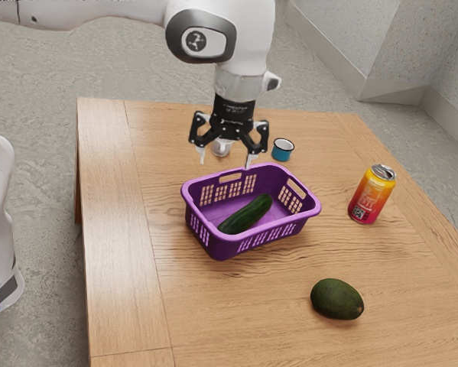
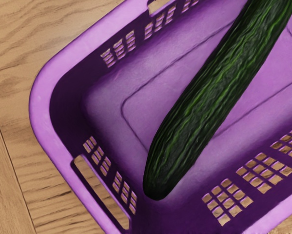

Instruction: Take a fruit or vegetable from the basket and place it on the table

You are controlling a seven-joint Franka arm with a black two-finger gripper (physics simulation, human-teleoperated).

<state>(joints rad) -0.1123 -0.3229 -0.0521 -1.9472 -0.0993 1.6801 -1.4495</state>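
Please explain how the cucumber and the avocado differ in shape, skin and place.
The cucumber is long and slender, while the avocado is a short, plump oval. The cucumber's skin has lighter green streaks along its length; the avocado's looks more evenly dark. The cucumber lies inside the purple basket, whereas the avocado lies directly on the table. Both are dark green.

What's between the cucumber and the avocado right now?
Between the cucumber and the avocado stands one side wall of the purple basket, then a bare stretch of wooden table. The exterior view shows this.
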